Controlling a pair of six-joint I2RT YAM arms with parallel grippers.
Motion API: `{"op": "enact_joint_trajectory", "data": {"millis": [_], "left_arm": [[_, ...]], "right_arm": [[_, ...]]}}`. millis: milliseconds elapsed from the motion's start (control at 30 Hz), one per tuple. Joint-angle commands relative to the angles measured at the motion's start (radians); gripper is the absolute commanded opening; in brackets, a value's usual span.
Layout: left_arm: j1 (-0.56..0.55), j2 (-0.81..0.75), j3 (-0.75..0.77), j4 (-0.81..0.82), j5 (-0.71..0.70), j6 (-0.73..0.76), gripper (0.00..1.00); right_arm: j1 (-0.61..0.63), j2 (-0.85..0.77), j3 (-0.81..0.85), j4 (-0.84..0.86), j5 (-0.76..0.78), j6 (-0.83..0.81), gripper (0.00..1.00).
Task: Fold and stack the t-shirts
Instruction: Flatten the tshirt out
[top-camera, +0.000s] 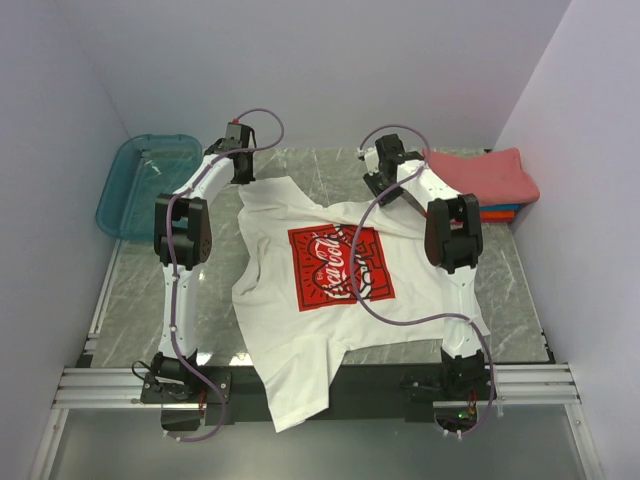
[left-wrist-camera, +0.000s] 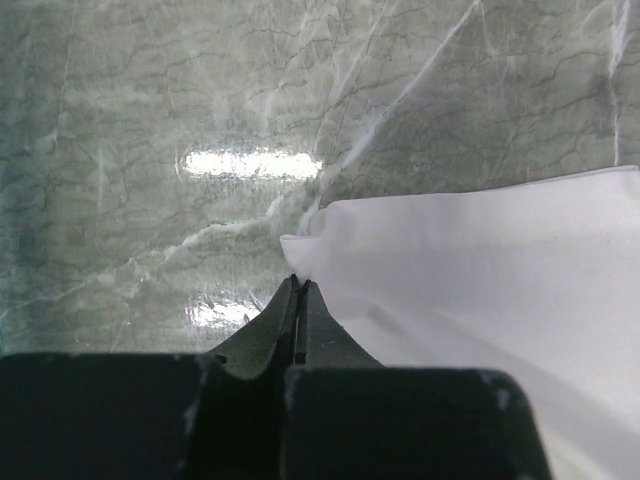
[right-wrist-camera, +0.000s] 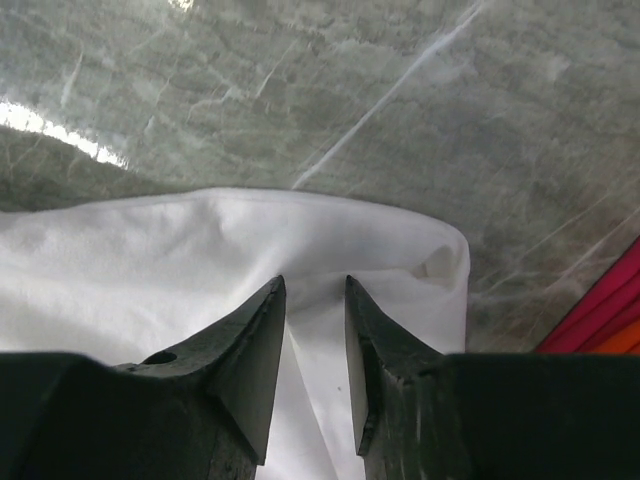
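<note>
The white t-shirt (top-camera: 290, 340) with the red square chest print (top-camera: 338, 265) lies spread face up on the marble table, its near end hanging over the front edge. At its far left corner my left gripper (top-camera: 242, 175) is shut, the tips (left-wrist-camera: 298, 283) pinching the edge of the white cloth (left-wrist-camera: 480, 270). At the far right corner my right gripper (top-camera: 383, 185) is down on the shirt. Its jaws (right-wrist-camera: 315, 280) stand partly apart astride a raised fold of the cloth (right-wrist-camera: 150, 260). Folded coral-red, orange and blue t-shirts (top-camera: 485, 175) are stacked at the back right.
A teal plastic bin (top-camera: 145, 185) stands at the back left, on the marble. The folded stack's edge (right-wrist-camera: 610, 310) lies close to the right of my right gripper. Bare marble (top-camera: 140, 300) shows left of the shirt. White walls close in both sides.
</note>
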Motion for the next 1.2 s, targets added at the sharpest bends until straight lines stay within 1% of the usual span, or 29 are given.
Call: {"op": "enact_joint_trajectory", "data": {"millis": [0, 67, 400, 467, 533, 567, 600, 667, 733, 867, 1033, 1167], "left_arm": [[0.002, -0.057, -0.001, 0.029, 0.024, -0.008, 0.00], [0.002, -0.059, -0.001, 0.029, 0.023, -0.008, 0.00], [0.003, -0.062, 0.003, 0.028, 0.029, -0.007, 0.00], [0.002, -0.063, 0.002, 0.031, 0.033, -0.010, 0.00], [0.002, -0.067, -0.004, 0.031, 0.032, -0.008, 0.00], [0.002, -0.068, -0.005, 0.031, 0.030, -0.008, 0.00], [0.002, -0.071, -0.006, 0.032, 0.030, -0.007, 0.00], [0.002, -0.074, -0.006, 0.032, 0.029, -0.007, 0.00], [0.002, -0.079, -0.006, 0.034, 0.027, -0.005, 0.00], [0.002, -0.085, 0.000, 0.035, 0.027, -0.005, 0.00], [0.002, -0.094, 0.003, 0.040, 0.026, -0.007, 0.00], [0.003, -0.099, 0.011, 0.039, 0.023, -0.005, 0.00]], "right_arm": [[0.008, 0.033, 0.057, -0.006, 0.013, 0.015, 0.38], [0.008, 0.033, 0.057, -0.012, 0.033, 0.012, 0.41], [0.011, 0.019, 0.056, -0.045, 0.041, 0.012, 0.43], [0.013, 0.029, 0.060, -0.057, 0.044, 0.015, 0.42], [0.015, 0.035, 0.063, -0.061, 0.041, 0.019, 0.40], [0.015, 0.033, 0.062, -0.060, 0.039, 0.017, 0.35], [0.013, 0.029, 0.059, -0.060, 0.041, 0.017, 0.34], [0.014, 0.009, 0.050, -0.051, 0.042, 0.015, 0.30], [0.015, -0.022, 0.047, -0.046, 0.047, 0.012, 0.28], [0.013, -0.077, 0.047, -0.054, 0.048, 0.005, 0.20], [0.015, -0.138, 0.034, -0.046, 0.059, -0.006, 0.17], [0.014, -0.155, 0.036, -0.042, 0.071, -0.009, 0.14]]}}
